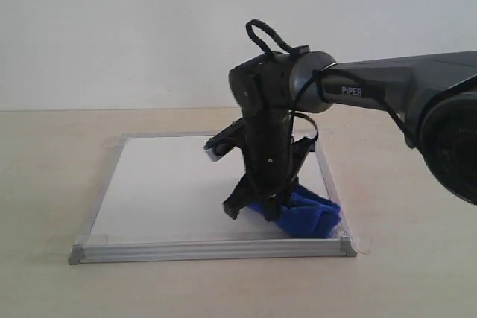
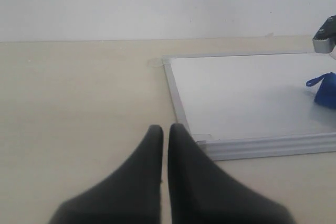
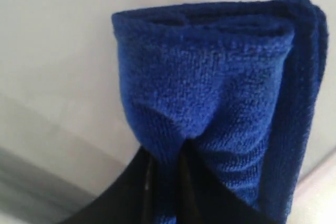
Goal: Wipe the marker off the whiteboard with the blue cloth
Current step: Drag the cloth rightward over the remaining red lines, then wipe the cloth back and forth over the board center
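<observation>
The whiteboard [image 1: 171, 191] lies flat on the table, and its white face shows no red marker line in any view. My right gripper [image 1: 262, 211] points down at the board's near right corner, shut on the blue cloth [image 1: 309, 218], which rests on the board. In the right wrist view the blue cloth [image 3: 210, 77] bulges out from my right gripper [image 3: 165, 156], with the white whiteboard [image 3: 52, 51] behind it. My left gripper [image 2: 164, 130] is shut and empty, high over the table beside the whiteboard [image 2: 247, 93] corner. The blue cloth [image 2: 326, 91] shows at that view's edge.
The whiteboard sits in a silver frame [image 1: 216, 249] with clear tape tabs [image 1: 361, 243] at the corners. A beige tabletop [image 1: 45, 169] surrounds it and a plain white wall [image 1: 112, 27] stands behind. The right arm [image 1: 387, 87] reaches in from the right.
</observation>
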`<action>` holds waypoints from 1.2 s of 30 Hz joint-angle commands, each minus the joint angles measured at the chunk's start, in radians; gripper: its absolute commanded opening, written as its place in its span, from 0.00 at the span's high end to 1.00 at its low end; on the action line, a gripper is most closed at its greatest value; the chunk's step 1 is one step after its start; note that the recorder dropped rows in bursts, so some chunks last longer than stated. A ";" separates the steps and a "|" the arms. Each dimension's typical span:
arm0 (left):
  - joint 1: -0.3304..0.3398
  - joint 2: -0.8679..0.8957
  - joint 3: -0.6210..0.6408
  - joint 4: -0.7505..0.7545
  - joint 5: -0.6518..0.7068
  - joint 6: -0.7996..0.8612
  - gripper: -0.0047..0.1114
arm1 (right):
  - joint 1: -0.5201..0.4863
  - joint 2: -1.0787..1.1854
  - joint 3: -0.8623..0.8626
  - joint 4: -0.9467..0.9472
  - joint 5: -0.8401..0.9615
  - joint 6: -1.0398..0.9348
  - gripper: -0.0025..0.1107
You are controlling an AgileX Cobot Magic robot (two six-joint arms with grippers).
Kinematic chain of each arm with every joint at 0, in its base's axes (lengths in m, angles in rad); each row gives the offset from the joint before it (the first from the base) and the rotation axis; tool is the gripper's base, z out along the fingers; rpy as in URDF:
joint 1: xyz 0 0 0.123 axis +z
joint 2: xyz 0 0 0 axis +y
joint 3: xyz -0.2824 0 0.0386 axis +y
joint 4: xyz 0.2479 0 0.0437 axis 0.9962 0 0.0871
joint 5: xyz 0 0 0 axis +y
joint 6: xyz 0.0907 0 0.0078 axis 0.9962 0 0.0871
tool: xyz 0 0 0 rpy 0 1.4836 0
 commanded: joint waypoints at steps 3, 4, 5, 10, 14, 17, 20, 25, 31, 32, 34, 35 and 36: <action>0.002 -0.002 0.004 -0.002 0.001 -0.005 0.93 | 0.107 0.005 0.010 0.229 0.009 -0.170 0.98; 0.002 -0.002 0.004 -0.002 0.001 -0.005 0.93 | 0.107 0.005 0.010 0.219 0.017 -0.170 0.98; 0.002 -0.002 0.004 -0.002 0.001 -0.005 0.93 | 0.104 0.005 0.010 0.200 0.018 -0.170 0.98; 0.002 -0.002 0.004 -0.002 0.001 -0.005 0.93 | 0.051 0.005 0.010 -0.140 0.018 -0.032 0.98; 0.002 -0.002 0.004 -0.002 0.001 -0.005 0.93 | -0.015 0.001 0.013 -0.317 0.018 0.267 0.98; 0.002 -0.002 0.004 -0.002 0.001 -0.005 0.93 | -0.027 0.001 0.013 -0.219 0.018 0.227 0.98; 0.002 -0.002 0.004 -0.002 0.001 -0.005 0.93 | -0.014 0.001 0.013 -0.042 0.018 -0.008 0.98; 0.002 -0.002 0.004 -0.002 0.001 -0.005 0.93 | 0.015 0.001 0.013 0.177 0.018 -0.303 0.98; 0.002 -0.002 0.004 -0.002 0.001 -0.005 0.93 | 0.013 0.001 0.013 -0.057 0.018 -0.098 0.98; 0.002 -0.002 0.004 -0.002 0.001 -0.005 0.93 | 0.005 0.001 0.013 -0.166 0.018 -0.010 0.98; 0.002 -0.002 0.004 -0.002 0.001 -0.005 0.93 | -0.011 0.001 0.013 -0.353 0.016 0.203 0.98; 0.002 -0.002 0.004 -0.002 0.001 -0.005 0.93 | -0.020 0.001 0.013 -0.419 0.018 0.325 0.98; 0.002 -0.002 0.004 -0.002 0.001 -0.005 0.93 | -0.027 0.001 0.011 -0.436 0.018 0.394 0.98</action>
